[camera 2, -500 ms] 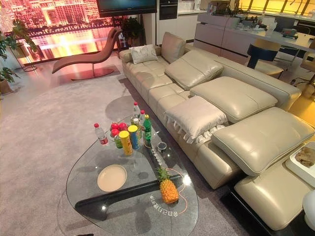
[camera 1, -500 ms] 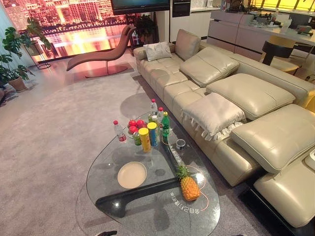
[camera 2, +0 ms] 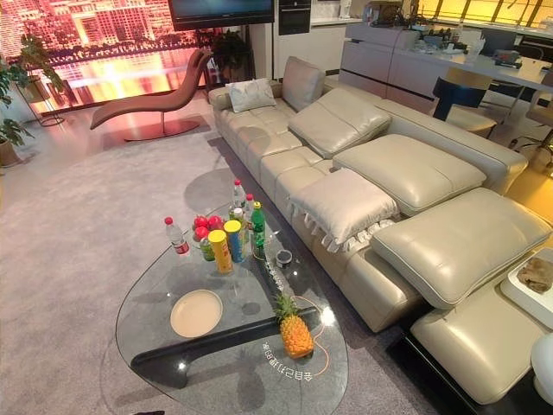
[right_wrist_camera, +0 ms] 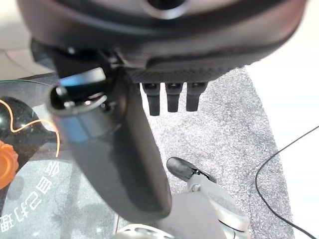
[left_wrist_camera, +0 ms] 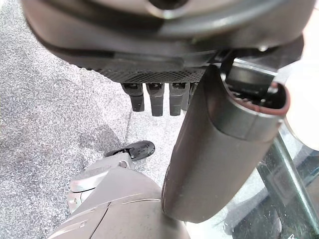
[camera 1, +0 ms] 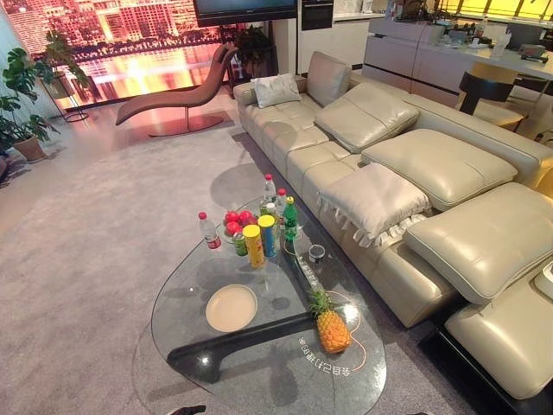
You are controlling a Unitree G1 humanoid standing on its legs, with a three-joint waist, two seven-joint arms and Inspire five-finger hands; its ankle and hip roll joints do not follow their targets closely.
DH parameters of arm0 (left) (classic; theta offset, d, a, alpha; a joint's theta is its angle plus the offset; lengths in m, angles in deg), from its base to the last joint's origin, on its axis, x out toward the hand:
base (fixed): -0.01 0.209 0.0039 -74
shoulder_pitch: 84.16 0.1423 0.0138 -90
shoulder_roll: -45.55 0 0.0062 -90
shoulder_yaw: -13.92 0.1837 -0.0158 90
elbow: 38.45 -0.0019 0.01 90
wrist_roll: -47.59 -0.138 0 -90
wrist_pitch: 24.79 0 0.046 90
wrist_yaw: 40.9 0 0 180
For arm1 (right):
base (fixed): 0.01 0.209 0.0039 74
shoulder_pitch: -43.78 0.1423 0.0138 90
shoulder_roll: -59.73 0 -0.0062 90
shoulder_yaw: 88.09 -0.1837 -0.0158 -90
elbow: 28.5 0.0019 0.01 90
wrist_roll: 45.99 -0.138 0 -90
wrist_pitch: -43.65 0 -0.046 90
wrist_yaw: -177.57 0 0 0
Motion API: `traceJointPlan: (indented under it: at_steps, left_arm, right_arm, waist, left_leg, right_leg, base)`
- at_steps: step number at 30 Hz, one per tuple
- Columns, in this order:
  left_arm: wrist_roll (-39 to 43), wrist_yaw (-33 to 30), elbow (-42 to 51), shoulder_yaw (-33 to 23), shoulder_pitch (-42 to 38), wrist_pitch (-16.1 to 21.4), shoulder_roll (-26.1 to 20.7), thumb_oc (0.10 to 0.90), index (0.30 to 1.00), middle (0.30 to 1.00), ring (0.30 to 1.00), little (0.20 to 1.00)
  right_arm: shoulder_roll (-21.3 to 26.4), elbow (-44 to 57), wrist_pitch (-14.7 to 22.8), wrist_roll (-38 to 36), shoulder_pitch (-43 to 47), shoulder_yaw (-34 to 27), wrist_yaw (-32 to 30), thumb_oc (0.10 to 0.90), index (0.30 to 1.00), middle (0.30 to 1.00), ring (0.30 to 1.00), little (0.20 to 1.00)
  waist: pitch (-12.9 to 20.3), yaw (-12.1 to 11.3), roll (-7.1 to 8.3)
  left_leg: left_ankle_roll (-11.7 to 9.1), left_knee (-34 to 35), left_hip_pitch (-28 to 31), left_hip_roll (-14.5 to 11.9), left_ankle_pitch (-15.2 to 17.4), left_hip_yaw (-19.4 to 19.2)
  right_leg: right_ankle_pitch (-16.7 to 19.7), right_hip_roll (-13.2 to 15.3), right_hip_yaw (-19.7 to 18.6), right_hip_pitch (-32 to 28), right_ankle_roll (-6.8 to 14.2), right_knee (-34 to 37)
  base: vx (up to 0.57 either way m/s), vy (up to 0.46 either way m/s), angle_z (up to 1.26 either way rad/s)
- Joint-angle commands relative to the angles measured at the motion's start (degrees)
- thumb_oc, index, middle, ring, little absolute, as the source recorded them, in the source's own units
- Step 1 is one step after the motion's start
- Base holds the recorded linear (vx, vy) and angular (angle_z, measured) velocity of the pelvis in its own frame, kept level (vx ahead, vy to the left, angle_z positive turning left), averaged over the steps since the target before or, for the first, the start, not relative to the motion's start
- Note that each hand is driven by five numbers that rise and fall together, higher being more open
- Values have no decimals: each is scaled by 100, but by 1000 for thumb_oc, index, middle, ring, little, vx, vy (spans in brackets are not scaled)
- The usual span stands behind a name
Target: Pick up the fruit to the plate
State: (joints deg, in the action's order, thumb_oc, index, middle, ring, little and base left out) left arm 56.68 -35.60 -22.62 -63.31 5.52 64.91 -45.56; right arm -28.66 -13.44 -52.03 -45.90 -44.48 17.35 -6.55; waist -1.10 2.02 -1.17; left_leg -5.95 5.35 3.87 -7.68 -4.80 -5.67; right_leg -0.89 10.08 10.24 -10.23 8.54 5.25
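A pineapple stands on the near right part of the glass coffee table. Left of it lies an empty cream plate. Several red apples sit in a pile at the table's far end, behind the cans. My left hand hangs beside the table's near edge above the carpet, fingers straight and holding nothing. My right hand hangs the same way, open and empty, with the pineapple and the glass table just beside it.
By the apples stand a yellow can, a blue can, a green bottle, a red-capped water bottle and a small jar. A beige leather sofa runs along the table's right side. Grey carpet lies to the left.
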Motion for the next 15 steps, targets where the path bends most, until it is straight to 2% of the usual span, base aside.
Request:
traceJointPlan:
  at_steps: [1, 15]
  left_arm:
    - [-158, -78, -270, 11, -663, 168, 106, 800, 900, 900, 900, 900]
    - [-125, -111, -284, -10, -659, 148, 112, 800, 900, 900, 900, 900]
  right_arm:
    - [-13, -349, 117, 201, 592, 53, -161, 800, 900, 900, 900, 900]
    - [6, -332, 69, 211, 629, 67, -127, 800, 900, 900, 900, 900]
  waist:
    - [-238, -82, 10]
    - [-274, -130, 37]
  left_leg:
    - [-33, -35, 469, -86, 589, -334]
    - [-28, -35, 464, -69, 591, -260]
  right_leg:
    - [180, 147, 228, 157, 89, -25]
    - [168, 116, 232, 134, 67, -25]
  base:
    - [0, 0, 0]
    - [0, 0, 0]
